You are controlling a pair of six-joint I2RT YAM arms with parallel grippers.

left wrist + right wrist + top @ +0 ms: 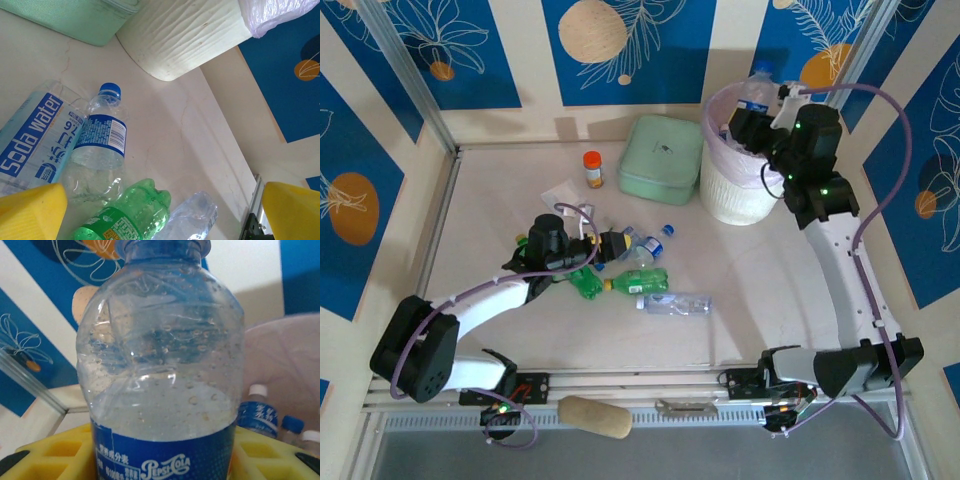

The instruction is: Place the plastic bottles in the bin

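Deposit step in hand. Top view: the right gripper stood above the bin, pinching a clear bottle over the pink liner. The left gripper hovered above the loose bottles on the table. Left wrist view: its yellow fingers were spread and gripped nothing; a blue-capped bottle and a green bottle lay ahead. Right wrist view: the clear bottle, labelled Pepsi-Cola, was clamped between yellow pads; deposited bottles lay below. Next move, by judgement: release over the opening, then a left-arm pick.
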